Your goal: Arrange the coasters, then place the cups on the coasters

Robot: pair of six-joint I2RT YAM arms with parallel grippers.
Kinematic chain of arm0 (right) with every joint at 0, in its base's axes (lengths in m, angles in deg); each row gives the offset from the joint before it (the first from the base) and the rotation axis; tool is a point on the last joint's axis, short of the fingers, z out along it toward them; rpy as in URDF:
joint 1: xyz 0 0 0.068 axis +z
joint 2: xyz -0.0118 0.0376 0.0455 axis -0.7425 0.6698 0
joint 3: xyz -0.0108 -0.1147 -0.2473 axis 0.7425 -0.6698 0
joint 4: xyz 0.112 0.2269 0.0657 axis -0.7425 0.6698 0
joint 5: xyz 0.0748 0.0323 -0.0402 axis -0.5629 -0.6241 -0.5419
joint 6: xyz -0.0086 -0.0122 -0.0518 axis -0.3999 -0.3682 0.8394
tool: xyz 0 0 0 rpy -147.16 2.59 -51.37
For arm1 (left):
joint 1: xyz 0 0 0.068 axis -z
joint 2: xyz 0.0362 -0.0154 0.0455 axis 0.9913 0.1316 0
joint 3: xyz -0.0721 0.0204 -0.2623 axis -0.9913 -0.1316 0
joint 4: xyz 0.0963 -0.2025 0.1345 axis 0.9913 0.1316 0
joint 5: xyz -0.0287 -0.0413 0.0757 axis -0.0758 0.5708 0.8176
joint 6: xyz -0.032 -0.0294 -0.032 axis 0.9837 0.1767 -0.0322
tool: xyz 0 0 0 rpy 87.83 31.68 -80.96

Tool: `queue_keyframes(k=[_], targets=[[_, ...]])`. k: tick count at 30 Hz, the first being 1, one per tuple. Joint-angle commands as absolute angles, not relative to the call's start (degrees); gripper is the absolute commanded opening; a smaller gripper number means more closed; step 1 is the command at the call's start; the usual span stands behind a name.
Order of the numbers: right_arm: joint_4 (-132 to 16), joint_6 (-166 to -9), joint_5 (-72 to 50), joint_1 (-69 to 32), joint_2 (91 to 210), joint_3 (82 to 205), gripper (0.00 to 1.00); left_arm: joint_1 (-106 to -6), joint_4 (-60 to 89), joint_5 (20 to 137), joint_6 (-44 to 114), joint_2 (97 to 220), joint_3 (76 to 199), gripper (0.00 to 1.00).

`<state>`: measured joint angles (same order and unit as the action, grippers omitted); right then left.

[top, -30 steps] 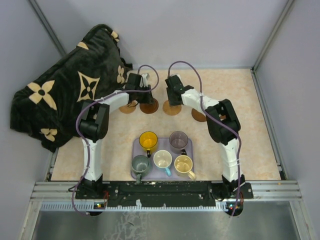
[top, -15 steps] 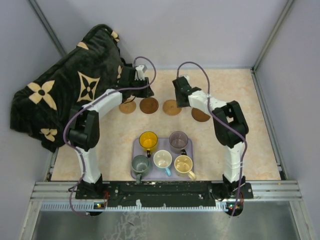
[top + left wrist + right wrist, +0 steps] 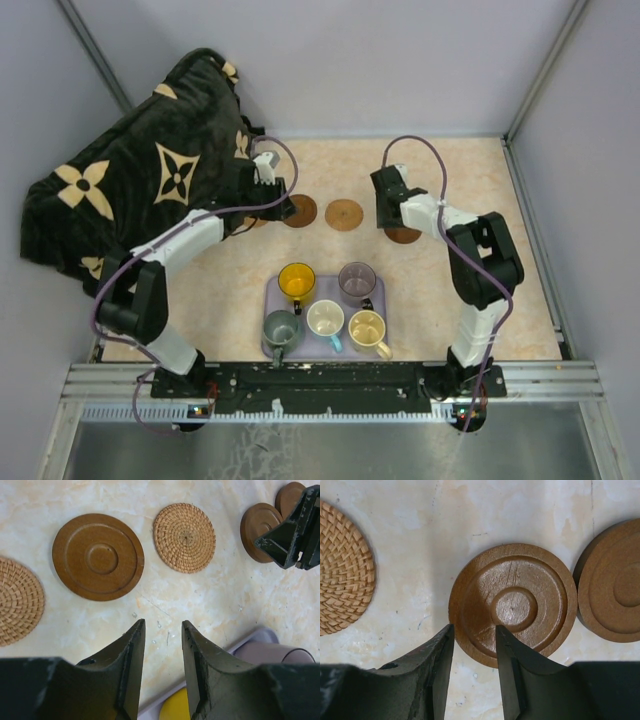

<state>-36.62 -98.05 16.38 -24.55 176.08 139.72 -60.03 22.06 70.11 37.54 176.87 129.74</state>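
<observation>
A row of coasters lies on the table: a dark wooden coaster (image 3: 300, 210) (image 3: 98, 556), a woven tan coaster (image 3: 344, 214) (image 3: 184, 537), and two more brown coasters (image 3: 515, 602) (image 3: 612, 580) to the right. Another woven one (image 3: 17, 600) is at the left end. My left gripper (image 3: 280, 208) (image 3: 162, 625) hangs open over bare table near the row, with nothing between its fingers. My right gripper (image 3: 392, 215) (image 3: 474, 627) stands open above the near-left rim of a brown coaster. The cups sit on the tray: yellow (image 3: 296, 281), purple (image 3: 357, 280), grey-green (image 3: 281, 328), white (image 3: 325, 319), cream (image 3: 367, 328).
The lavender tray (image 3: 377, 297) lies near the arms' bases. A black blanket with tan flowers (image 3: 140, 180) is heaped at the back left, close to the left arm. Grey walls and metal posts close in the table.
The left gripper has drawn back leftward from the brown coaster and its jaws have widened. The right gripper has moved right, from the woven coaster to over the brown ones.
</observation>
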Motion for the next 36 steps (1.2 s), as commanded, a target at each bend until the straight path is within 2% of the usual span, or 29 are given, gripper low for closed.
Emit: queue_keyframes(k=[1,6,11,27,36], targets=[[-39.1,-100.2,15.7,-24.7,174.6,139.1,0.41,-59.5,20.9,71.6,37.9,172.2,126.7,0.42],[-39.1,-100.8,15.1,-24.7,175.5,138.6,0.51,-59.1,21.3,72.0,38.3,170.7,124.4,0.42],[-39.1,-100.1,15.3,-24.8,177.2,139.2,0.51,-58.9,21.1,72.0,38.9,170.7,123.7,0.42],[-39.1,-99.6,10.8,-25.7,184.2,144.8,0.4,-58.7,21.4,74.3,38.5,171.1,124.1,0.43],[-38.3,-98.6,8.7,-25.6,186.9,149.4,0.38,-58.6,21.2,74.5,38.4,172.4,124.6,0.43]])
